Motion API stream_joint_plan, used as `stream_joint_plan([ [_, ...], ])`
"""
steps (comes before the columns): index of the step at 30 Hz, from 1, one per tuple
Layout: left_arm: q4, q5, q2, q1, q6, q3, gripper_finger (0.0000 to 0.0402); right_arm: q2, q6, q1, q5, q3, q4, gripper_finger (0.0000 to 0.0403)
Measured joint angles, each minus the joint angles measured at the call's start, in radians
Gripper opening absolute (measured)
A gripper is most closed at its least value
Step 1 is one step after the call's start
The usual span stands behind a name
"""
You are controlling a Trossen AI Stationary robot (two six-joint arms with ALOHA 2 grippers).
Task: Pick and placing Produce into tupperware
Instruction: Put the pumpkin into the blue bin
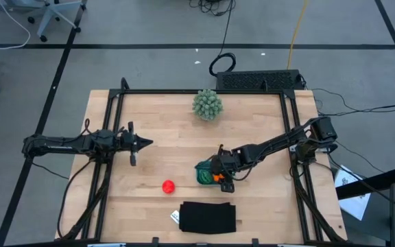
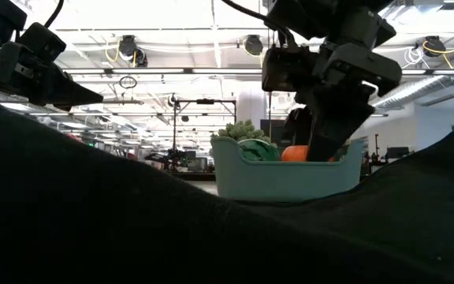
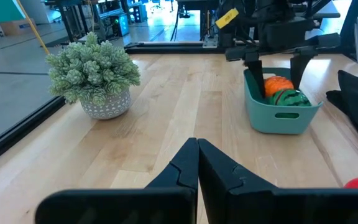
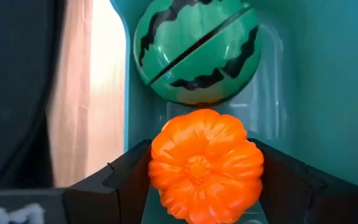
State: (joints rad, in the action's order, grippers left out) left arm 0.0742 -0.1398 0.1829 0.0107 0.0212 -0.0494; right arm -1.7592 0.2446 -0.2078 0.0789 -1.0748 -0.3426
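The teal tupperware stands on the wooden table right of centre. A green striped melon ball rests on its floor. Right beside it is the orange ball, with my right gripper part open around it and reaching down into the container. The red ball lies on the bare table to the container's left, nearer the front edge. My left gripper hovers shut over the table's left part, pointing toward the container. My right gripper has its two fingers at two opposite sides of the orange ball. The fingers slant steeply down from the table's right side. The ball sits low inside the tupperware beside the melon; whether it touches the floor, I cannot tell.
A spiky pale-green plant in a pot stands near the far edge. A flat black rectangle lies at the front edge, just in front of the container. Bare wood stretches between the left gripper and the container.
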Motion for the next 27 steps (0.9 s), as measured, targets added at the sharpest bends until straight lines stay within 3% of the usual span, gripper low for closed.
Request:
stream_joint_plan([
  [9, 0.002, 0.0, 0.0, 0.0, 0.003, 0.0, 0.0006, 0.0, -0.037, -0.01, -0.052, 0.0, -0.024, 0.023],
  [27, 0.003, 0.0, 0.0, 0.0, 0.002, 0.0, 0.0005, 0.0, -0.024, -0.008, 0.004, 0.0, -0.033, 0.0233],
])
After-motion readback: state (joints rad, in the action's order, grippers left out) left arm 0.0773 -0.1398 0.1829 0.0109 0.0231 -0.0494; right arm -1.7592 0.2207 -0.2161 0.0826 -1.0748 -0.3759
